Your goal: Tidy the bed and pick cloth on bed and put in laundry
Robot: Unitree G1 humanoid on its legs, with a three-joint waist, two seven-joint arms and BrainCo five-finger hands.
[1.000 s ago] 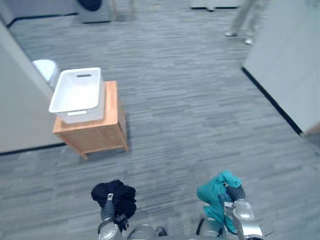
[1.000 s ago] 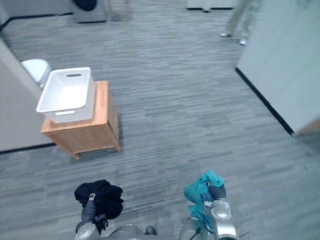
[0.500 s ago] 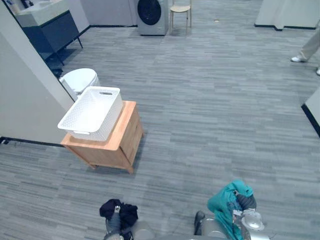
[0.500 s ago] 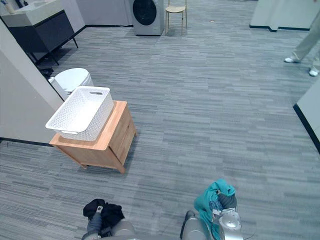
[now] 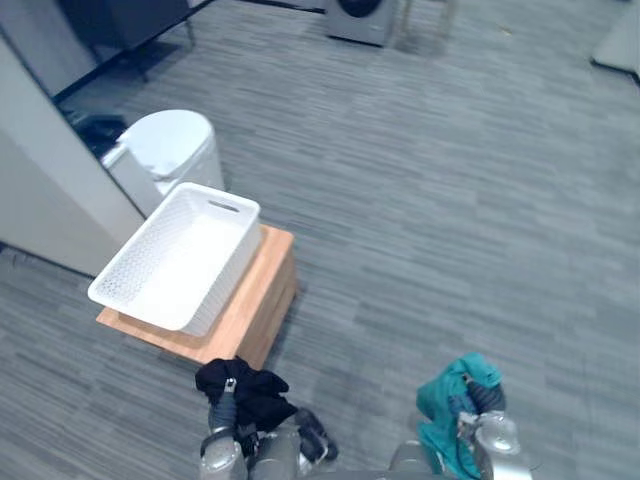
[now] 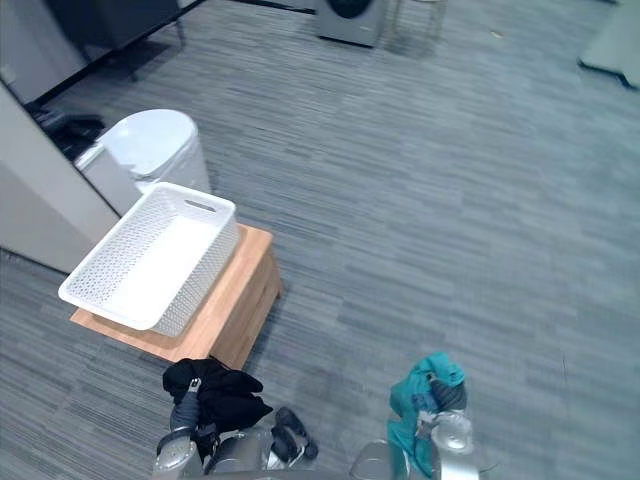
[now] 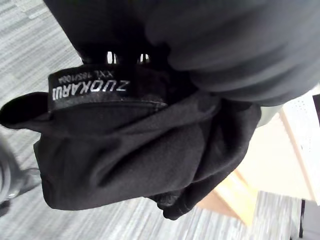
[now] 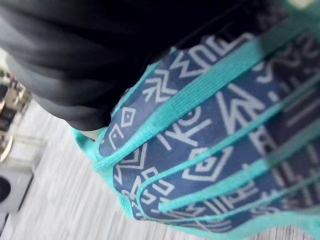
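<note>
- Two hands, each carrying one cloth, both held up off the floor.
- The left hand (image 5: 220, 420) has one black cloth (image 5: 255, 395) bunched over and around it. The cloth hides the hand, so I cannot tell how it grips. The left wrist view shows the same dark bundle (image 7: 125, 150) with a printed neck label.
- The right hand (image 5: 482, 400) has one teal cloth (image 5: 445, 405) wrapped round it and hanging below it. Here too the grip cannot be told. Close up, the fabric (image 8: 210, 125) is navy with teal bands and pale signs.
- One white laundry basket (image 5: 232, 275) with perforated walls stands ahead of the left hand and a little to its left. Nothing shows inside it.
- One low wooden cabinet (image 5: 262, 290) carries the basket. Its near corner is just ahead of the black cloth.
- One white toilet stands beyond the basket, farther from the left hand.
- One washing machine (image 5: 360, 15) stands far ahead of both hands.
- Grey striped carpet (image 5: 450, 200) covers the floor ahead of both hands.
- A pale wall (image 5: 50, 190) runs along the far left, beside the toilet and the cabinet.
</note>
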